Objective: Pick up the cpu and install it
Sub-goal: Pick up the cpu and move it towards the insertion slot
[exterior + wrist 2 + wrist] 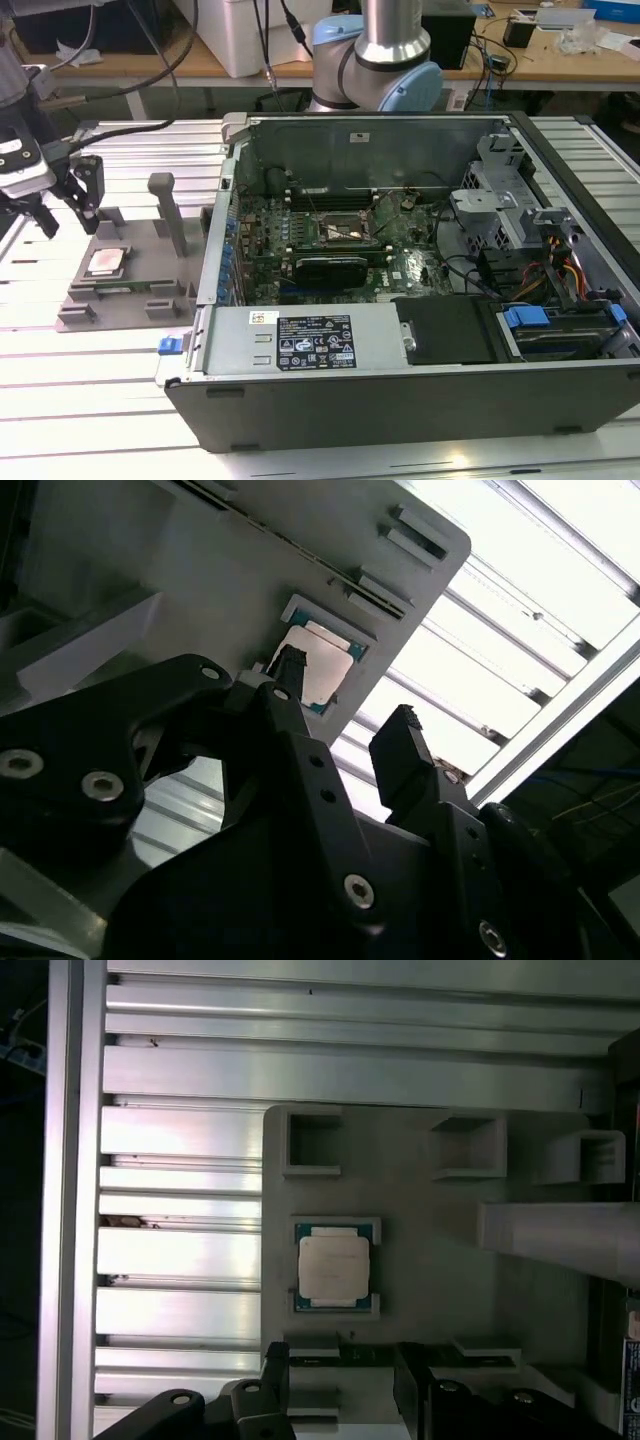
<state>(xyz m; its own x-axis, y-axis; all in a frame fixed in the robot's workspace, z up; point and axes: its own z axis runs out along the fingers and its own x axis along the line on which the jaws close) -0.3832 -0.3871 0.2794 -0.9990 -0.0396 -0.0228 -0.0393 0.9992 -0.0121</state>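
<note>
The cpu (105, 261) is a small silvery square with a greenish rim, lying flat in a recess of the grey tray (128, 305) at the exterior view's left. My gripper (65, 205) hangs open above and slightly to the left of it, holding nothing. In the first wrist view the cpu (334, 1267) sits in its seat on the tray (430, 1260), with the gripper (343, 1365) just off its edge. The second wrist view shows the cpu (315, 665) beyond the spread fingertips of the gripper (345, 695). The black socket frame (345, 232) lies on the motherboard inside the case.
An open computer case (400, 400) fills the middle and the exterior view's right, its wall standing close beside the tray. One grey upright post rises from the tray to the right of the cpu. The arm's base (375, 60) stands behind the case. Everything rests on a slatted aluminium table (60, 400).
</note>
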